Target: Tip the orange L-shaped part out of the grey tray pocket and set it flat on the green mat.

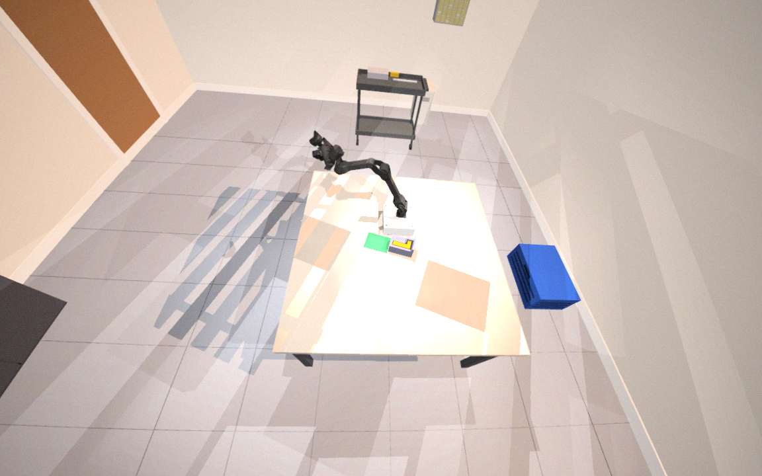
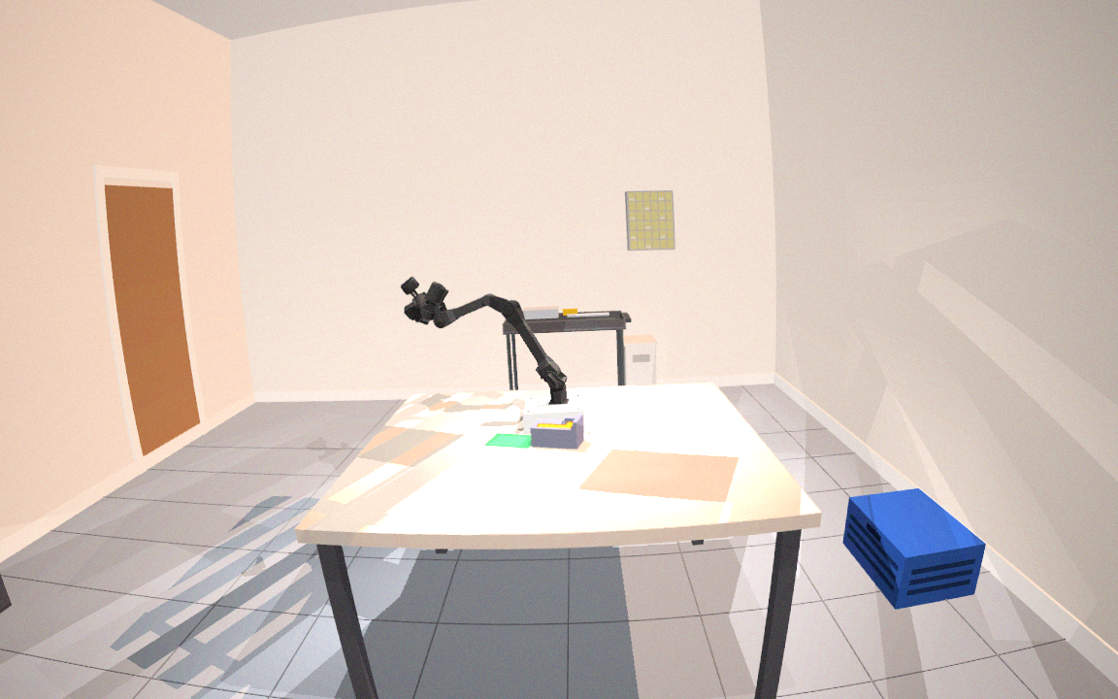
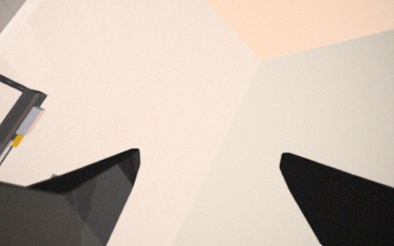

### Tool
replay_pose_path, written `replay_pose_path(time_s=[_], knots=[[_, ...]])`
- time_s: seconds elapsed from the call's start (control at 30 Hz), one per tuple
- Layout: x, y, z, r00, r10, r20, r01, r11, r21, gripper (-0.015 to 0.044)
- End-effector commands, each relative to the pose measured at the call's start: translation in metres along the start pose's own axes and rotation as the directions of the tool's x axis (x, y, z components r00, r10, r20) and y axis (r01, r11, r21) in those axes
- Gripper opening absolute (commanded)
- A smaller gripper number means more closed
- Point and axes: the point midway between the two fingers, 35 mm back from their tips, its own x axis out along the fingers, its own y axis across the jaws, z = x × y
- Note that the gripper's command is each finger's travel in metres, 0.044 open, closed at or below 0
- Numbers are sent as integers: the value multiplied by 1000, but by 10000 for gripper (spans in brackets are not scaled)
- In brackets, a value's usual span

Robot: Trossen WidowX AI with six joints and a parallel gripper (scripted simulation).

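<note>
The orange L-shaped part [image 1: 401,244] [image 2: 554,426] lies in the pocket of the grey tray [image 1: 400,251] [image 2: 556,437], just in front of the arm's white base. It looks level, but is too small to tell whether it is fully flush. The green mat [image 1: 376,242] [image 2: 508,441] lies flat directly left of the tray with nothing on it. My gripper [image 3: 211,158] is open with nothing between its fingers. It is raised high at the back left, well away from the part, tray and mat, and the wrist view shows only walls, some floor and a cart.
The table [image 1: 372,313] [image 2: 493,508] carries the arm's white base [image 1: 398,226] right behind the tray. A tan square [image 1: 454,294] [image 2: 663,474] lies at the front right. A dark cart [image 1: 391,85] [image 2: 565,323] [image 3: 9,117] stands behind the table, and a blue crate [image 1: 546,275] [image 2: 914,543] on the floor at right.
</note>
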Motion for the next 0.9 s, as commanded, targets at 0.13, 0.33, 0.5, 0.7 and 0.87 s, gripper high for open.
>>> replay_pose_path(time_s=[0.13, 0.33, 0.5, 0.7, 0.87], knots=[[-30, -21, 24, 992, -48, 114, 39, 996, 84, 269], [-111, -64, 72, 907, -162, 388, 53, 959, 277, 180], [-155, -81, 87, 839, -212, 501, 31, 938, 346, 180], [-257, -104, 110, 646, -274, 713, -109, 891, 441, 180], [-345, -108, 116, 447, -284, 848, -256, 868, 425, 180]])
